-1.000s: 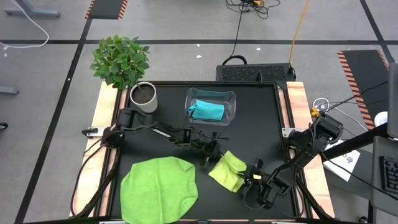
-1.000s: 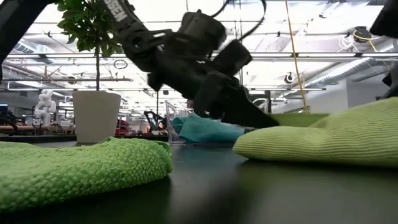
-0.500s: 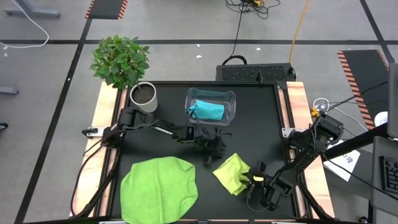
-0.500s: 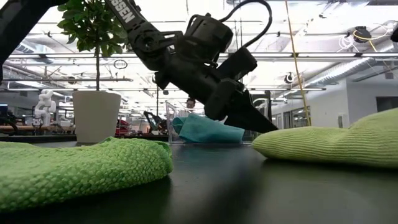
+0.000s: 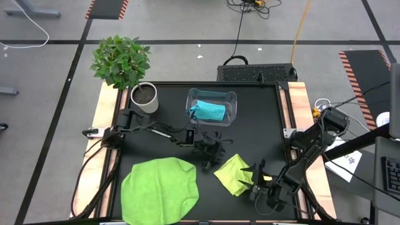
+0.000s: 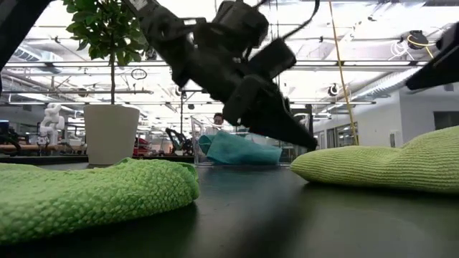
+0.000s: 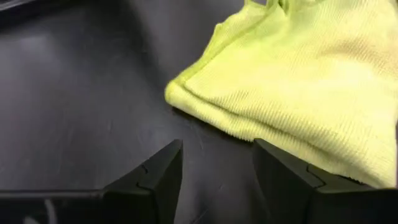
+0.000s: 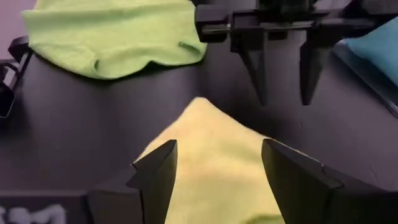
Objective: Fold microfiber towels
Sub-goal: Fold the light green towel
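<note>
The pale yellow-green towel (image 5: 234,174) lies folded flat on the black table, right of centre; it also shows in the left wrist view (image 7: 298,93). My left gripper (image 5: 209,161) hovers open just left of it, fingertips (image 7: 176,163) short of its folded corner. My right gripper (image 5: 255,175) hovers open above the towel's right edge (image 8: 211,155). The bright green towel (image 5: 160,190) lies spread at the near left. The turquoise towel (image 5: 209,110) sits bunched in the clear bin (image 5: 231,99).
A white pot with a leafy plant (image 5: 144,97) stands at the far left corner. Bare tabletop lies between the bin and the folded towel and along the right side. Wooden rails (image 5: 299,106) border the table's left and right edges.
Both grippers have opened and let go of the pale yellow-green towel. The towel, already on the table between them a second ago, now lies flat and folded. My right gripper has risen clear of it and rolled its wrist.
</note>
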You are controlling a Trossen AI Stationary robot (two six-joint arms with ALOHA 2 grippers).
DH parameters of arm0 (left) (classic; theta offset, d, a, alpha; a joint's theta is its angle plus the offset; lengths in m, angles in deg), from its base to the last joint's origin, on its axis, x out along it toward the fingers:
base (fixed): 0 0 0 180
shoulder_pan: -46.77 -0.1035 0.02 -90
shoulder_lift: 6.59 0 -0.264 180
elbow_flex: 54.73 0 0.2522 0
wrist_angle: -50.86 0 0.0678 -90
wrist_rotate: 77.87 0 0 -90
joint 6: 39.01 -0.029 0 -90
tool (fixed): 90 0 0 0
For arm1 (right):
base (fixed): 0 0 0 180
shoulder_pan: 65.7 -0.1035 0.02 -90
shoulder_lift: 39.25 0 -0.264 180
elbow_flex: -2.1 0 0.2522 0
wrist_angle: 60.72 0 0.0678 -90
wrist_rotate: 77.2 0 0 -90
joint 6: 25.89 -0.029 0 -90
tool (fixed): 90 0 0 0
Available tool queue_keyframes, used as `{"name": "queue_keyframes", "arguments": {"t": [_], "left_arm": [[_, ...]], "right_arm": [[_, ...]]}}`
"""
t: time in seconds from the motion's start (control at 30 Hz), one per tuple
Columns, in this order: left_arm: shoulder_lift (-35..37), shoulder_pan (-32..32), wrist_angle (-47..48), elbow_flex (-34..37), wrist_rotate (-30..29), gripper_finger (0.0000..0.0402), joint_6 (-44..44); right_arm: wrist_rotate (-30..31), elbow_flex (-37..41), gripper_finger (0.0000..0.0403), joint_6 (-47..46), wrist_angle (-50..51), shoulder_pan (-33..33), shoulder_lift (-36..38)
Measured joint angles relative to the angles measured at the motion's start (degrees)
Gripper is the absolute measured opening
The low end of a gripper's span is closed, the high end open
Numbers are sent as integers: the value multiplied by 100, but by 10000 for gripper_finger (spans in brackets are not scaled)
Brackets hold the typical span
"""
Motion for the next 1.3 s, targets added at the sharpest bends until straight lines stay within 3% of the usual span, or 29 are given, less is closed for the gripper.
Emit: {"name": "queue_keyframes", "arguments": {"t": [0.13, 0.27, 0.4, 0.5, 0.67, 0.8, 1.1, 1.3], "left_arm": [[509, 94, 824, -2, -287, 193, -2], [961, 238, 1618, 20, -201, 191, 269], [1083, 493, 1864, 169, 111, 191, 334], [1091, 668, 1989, 189, 12, 191, 427], [1100, 938, 2024, 186, -123, 191, 430], [1100, 1074, 2012, 186, -51, 191, 303], [1100, 1262, 1944, 184, -52, 191, 497], [1100, 1349, 1944, 184, -155, 191, 488]], "right_arm": [[-343, -4, 228, 689, -522, 247, -45], [-481, -7, 219, 875, -621, 394, -132], [-794, -4, 206, 877, -501, 487, -370], [-1371, 0, 197, 752, -473, 534, -602], [-1807, 0, 176, 207, -198, 563, -955], [-1598, -2, 155, 168, -94, 548, -997], [-894, 4, 135, 1562, -633, 561, -707], [-275, 2, 133, 1769, -552, 697, -378]]}}
